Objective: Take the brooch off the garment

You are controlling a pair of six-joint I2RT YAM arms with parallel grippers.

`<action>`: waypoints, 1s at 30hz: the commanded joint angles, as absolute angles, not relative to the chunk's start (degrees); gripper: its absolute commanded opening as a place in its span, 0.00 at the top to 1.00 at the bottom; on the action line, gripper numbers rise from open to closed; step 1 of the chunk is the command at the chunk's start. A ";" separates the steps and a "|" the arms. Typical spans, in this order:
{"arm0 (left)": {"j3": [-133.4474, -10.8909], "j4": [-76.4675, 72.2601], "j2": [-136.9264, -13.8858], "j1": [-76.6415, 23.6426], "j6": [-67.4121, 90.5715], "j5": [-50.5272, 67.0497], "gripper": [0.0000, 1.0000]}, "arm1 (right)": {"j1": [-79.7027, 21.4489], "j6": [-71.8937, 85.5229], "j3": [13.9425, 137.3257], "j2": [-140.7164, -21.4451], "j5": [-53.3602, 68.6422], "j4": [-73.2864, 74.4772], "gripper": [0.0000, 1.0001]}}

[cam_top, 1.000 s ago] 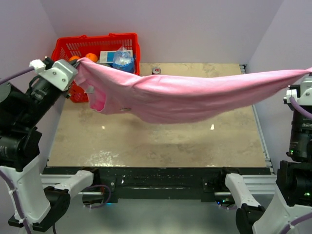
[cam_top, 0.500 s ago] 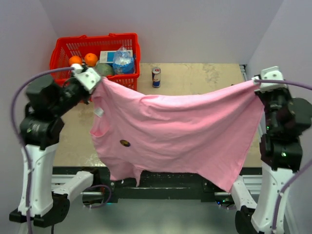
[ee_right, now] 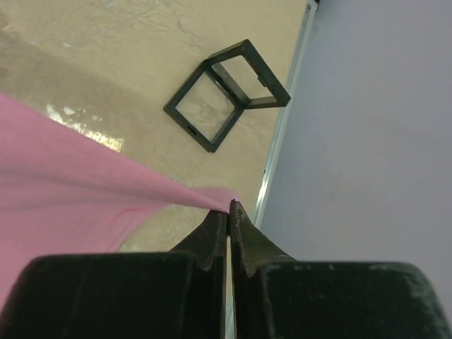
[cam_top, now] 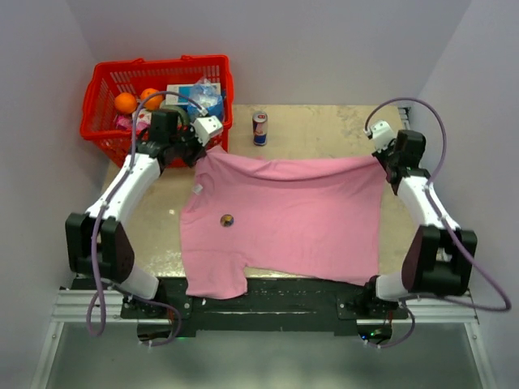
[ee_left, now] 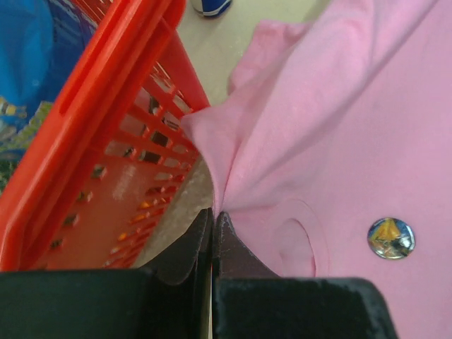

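From the top view, the pink shirt [cam_top: 292,215] is seen spread flat on the table [cam_top: 324,121], its far-left corner pinched in the tightly closed left gripper [cam_top: 203,144] and its far-right corner pinched likewise in the right gripper [cam_top: 379,154]. The brooch [cam_top: 227,220] lies on the shirt's left part, well apart from both grippers. Since both are occupied, one corner would have to be let go, and it is judged that the slackened cloth could fold over the brooch. A pull on a fastened pin could also lift the shirt with it. The near hem reaches over the table's front edge, so sliding is a risk. The brooch is too small here for its fastening to be read, and a drink can [cam_top: 259,127] is seen beyond the shirt. In the left wrist view, the jaws are shown pressed together on a peak of cloth just beside the red basket [ee_left: 127,92], so a careless swing could strike its wall. The brooch [ee_left: 390,238] is seen as a round shiny disc, but its pin is hidden and the basket's contents are blurred. In the right wrist view, a drawn-out tip of cloth is clamped between closed jaws, with a black open-frame cube [ee_right: 226,92] nearby that could be knocked. The brooch is out of frame there.
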State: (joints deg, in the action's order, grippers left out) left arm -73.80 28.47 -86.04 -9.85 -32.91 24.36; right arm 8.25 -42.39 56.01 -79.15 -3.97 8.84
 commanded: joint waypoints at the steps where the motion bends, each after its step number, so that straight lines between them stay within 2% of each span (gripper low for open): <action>1: -82.78 21.27 -92.89 -10.28 -36.03 22.33 1.00 | 8.44 -38.06 67.57 -89.18 -7.30 -2.11 1.00; 7: -88.24 21.89 -100.89 -10.55 -36.74 20.92 1.00 | 6.42 -38.23 79.71 -102.47 -7.21 -1.32 1.00; 8: -88.59 21.71 -102.12 -10.72 -36.48 20.48 0.85 | 5.89 -38.67 80.85 -104.05 -7.73 -0.88 0.93; 9: -89.20 21.71 -102.74 -10.81 -35.60 19.35 0.76 | 5.37 -39.11 83.30 -106.41 -8.43 -0.18 0.68; 10: -89.64 21.62 -103.09 -10.98 -35.07 18.99 0.70 | 4.40 -38.76 84.45 -107.48 -9.31 -0.18 0.61; 11: -90.08 21.62 -102.83 -11.07 -34.46 18.90 0.61 | 3.96 -38.32 85.51 -108.10 -10.62 1.13 0.58; 12: -90.96 21.45 -102.22 -11.25 -32.80 19.42 0.57 | 3.61 -36.84 87.78 -108.19 -10.63 2.45 0.51; 13: -91.14 21.18 -99.95 -11.60 -31.91 19.77 0.44 | 2.65 -35.96 88.76 -107.67 -10.29 3.24 0.48; 15: -89.84 19.96 -96.52 -12.21 -29.81 21.35 0.34 | 1.24 -34.64 91.13 -105.57 -7.67 5.78 0.38; 17: -85.81 21.43 -91.16 -13.88 -29.97 23.98 0.28 | -1.92 -33.93 90.71 -101.00 -4.76 6.85 0.37; 22: -75.52 32.86 -86.22 -18.27 -33.40 29.35 0.27 | -11.04 -28.22 83.69 -93.35 12.45 12.30 0.39; 25: -70.76 37.70 -88.32 -20.64 -35.24 27.78 0.27 | -17.39 -23.57 79.28 -93.16 14.66 13.62 0.48; 26: -69.97 38.92 -89.11 -20.92 -34.98 26.99 0.27 | -18.36 -21.64 78.84 -94.73 15.72 14.49 0.59; 28: -68.65 37.72 -91.13 -21.70 -33.32 25.15 0.26 | -19.95 -14.44 77.96 -96.06 18.96 16.08 0.71; 29: -68.21 37.01 -92.01 -22.14 -32.09 22.44 0.26 | -20.13 -11.72 76.39 -97.54 19.85 15.91 0.84; 30: -68.12 36.65 -92.72 -22.41 -31.38 21.63 0.26 | -20.21 -7.51 75.77 -98.17 20.56 16.00 0.93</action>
